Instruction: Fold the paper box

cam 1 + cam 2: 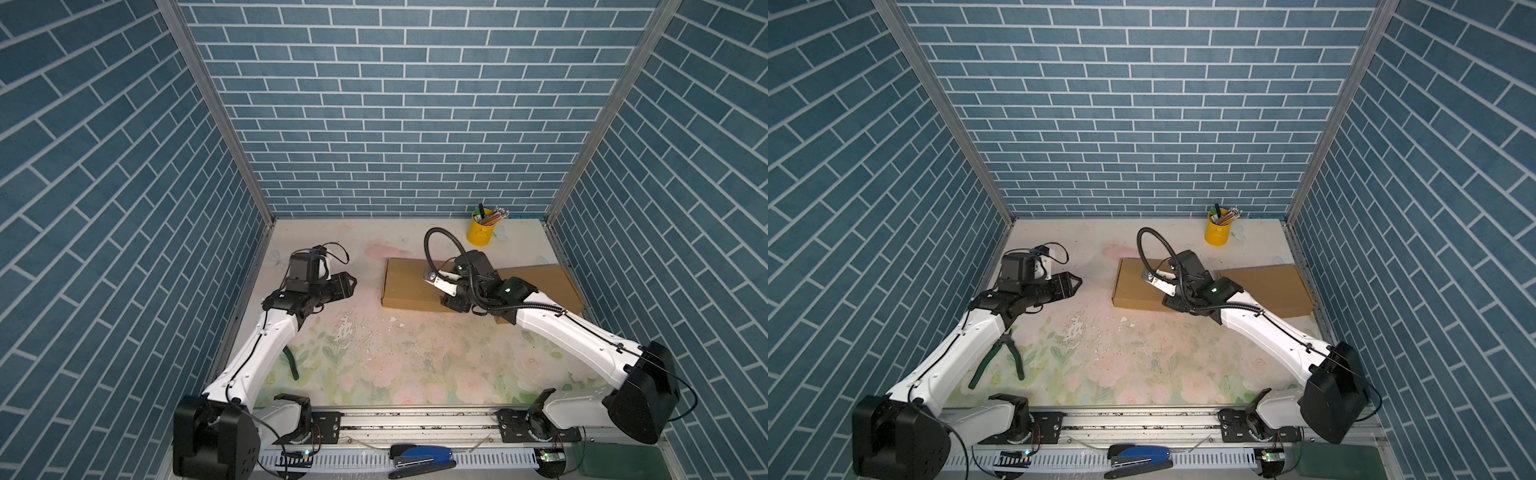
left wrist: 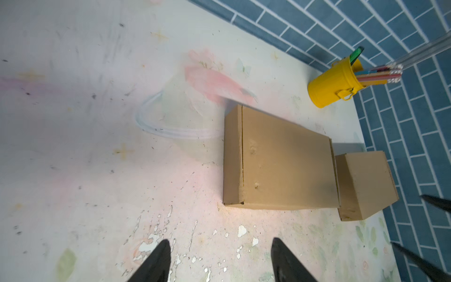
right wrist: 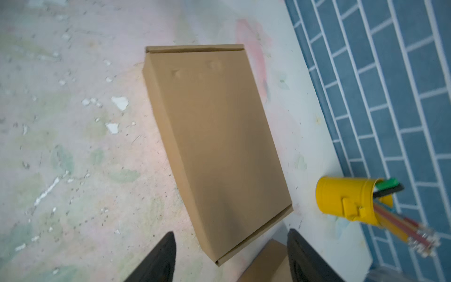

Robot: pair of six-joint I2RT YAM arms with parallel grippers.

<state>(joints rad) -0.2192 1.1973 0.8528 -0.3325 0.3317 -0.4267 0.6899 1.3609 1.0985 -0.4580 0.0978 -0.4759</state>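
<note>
**Paper box (image 1: 405, 284) lying flat toward the desk's 1 o'clock**

I see it resting on the desk (image 1: 374, 353) with its flaps shut, just past centre toward 1 o'clock. My right end effector (image 3: 231, 233) hovers over its middle with the fingers spread wide, gripping nothing. My left end effector (image 1: 352, 284) hangs at 10 o'clock, also wide open and empty, well apart from the box. Another cardboard box (image 2: 366, 183) sits just beside it at 3 o'clock. A yellow pencil cup (image 1: 480, 232) stands behind, near the back wall.
</note>
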